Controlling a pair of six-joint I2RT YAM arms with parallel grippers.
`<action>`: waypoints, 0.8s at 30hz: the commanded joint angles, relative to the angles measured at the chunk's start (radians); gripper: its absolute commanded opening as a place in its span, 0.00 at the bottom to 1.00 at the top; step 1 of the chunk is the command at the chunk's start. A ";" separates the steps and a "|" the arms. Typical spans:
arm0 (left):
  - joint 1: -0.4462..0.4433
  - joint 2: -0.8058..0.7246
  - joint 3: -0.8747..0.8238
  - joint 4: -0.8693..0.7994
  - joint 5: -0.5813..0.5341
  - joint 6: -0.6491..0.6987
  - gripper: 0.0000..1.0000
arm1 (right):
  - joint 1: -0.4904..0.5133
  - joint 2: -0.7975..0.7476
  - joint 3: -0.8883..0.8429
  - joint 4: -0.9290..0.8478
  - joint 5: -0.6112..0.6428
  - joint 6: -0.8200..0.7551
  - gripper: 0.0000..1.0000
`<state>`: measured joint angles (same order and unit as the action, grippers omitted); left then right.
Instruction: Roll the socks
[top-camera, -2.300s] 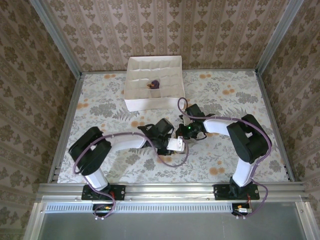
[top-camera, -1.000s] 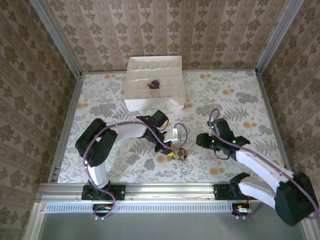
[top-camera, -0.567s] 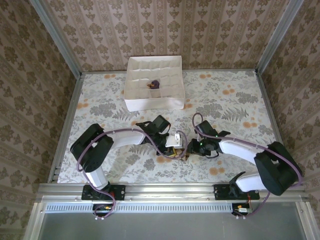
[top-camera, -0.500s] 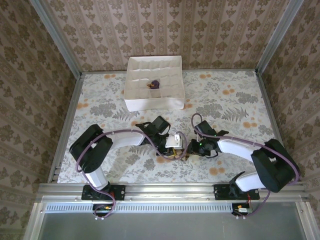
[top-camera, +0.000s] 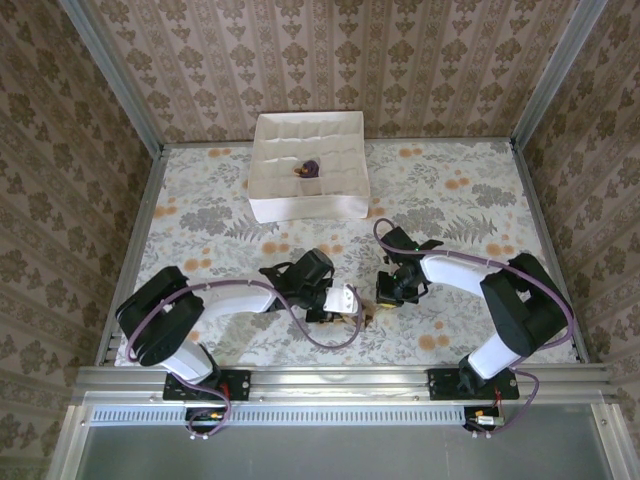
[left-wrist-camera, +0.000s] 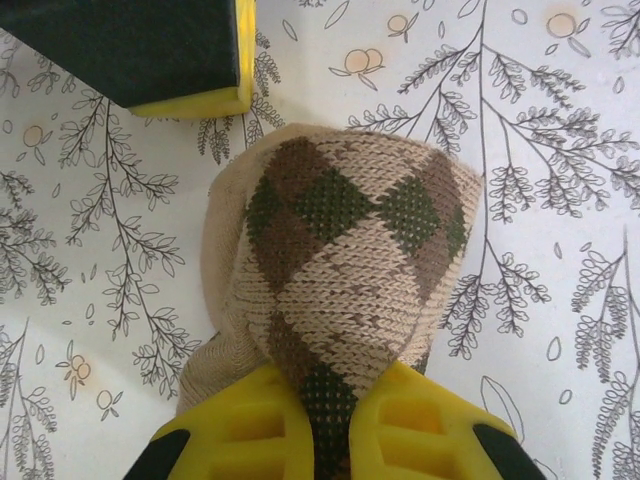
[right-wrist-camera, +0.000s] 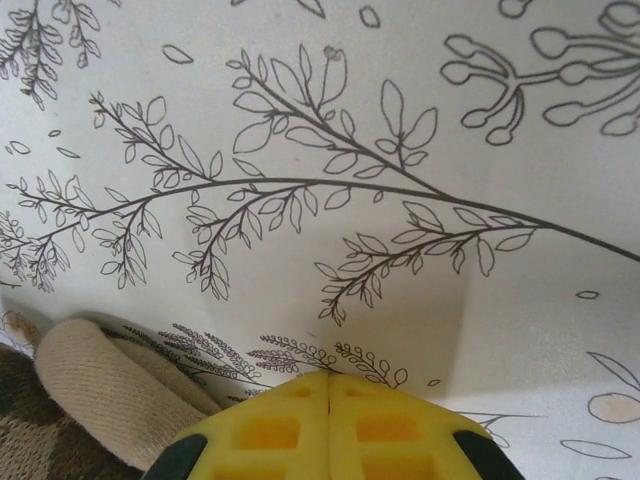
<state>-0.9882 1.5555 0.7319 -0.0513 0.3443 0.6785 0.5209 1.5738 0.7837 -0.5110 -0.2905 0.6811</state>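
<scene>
The diamond-checked sock (left-wrist-camera: 345, 260) is being pinched at its near end between the yellow, ribbed fingers of the left gripper (left-wrist-camera: 325, 425). The jaws are being pressed almost together, with only bunched knit between them. The sock is being shown as a rounded, chunky-knit bundle of tan, brown and dark green diamonds, with plain tan ribbing folded along its left side. It is being rested on the floral tablecloth (left-wrist-camera: 560, 330), a smooth white cloth printed with thin grey sprigs and small orange blossoms, near the front middle of the table.

The right gripper (right-wrist-camera: 329, 420) is being held just beside the bundle. Its yellow fingers are being pressed flat against each other, with nothing gripped between them. The sock's tan cuff is being caught at the lower left of the right wrist view.

The dark purple sock (top-camera: 311, 168) is being held as a small bundle in a compartment near the middle of the white divided box (top-camera: 308, 208), at the far side of the table and well apart from both grippers.
</scene>
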 joint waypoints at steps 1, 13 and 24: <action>-0.003 0.002 -0.018 0.001 -0.136 -0.011 0.00 | 0.026 -0.023 -0.050 0.235 -0.010 -0.010 0.10; -0.001 0.025 -0.016 0.054 -0.166 -0.061 0.00 | 0.076 0.000 -0.069 0.204 -0.091 -0.035 0.28; 0.002 0.011 -0.046 0.045 -0.171 -0.072 0.00 | 0.007 -0.208 -0.117 0.092 0.105 0.017 0.32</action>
<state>-0.9936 1.5600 0.7162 0.0246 0.2043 0.6304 0.5598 1.4765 0.7063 -0.3752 -0.2646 0.6773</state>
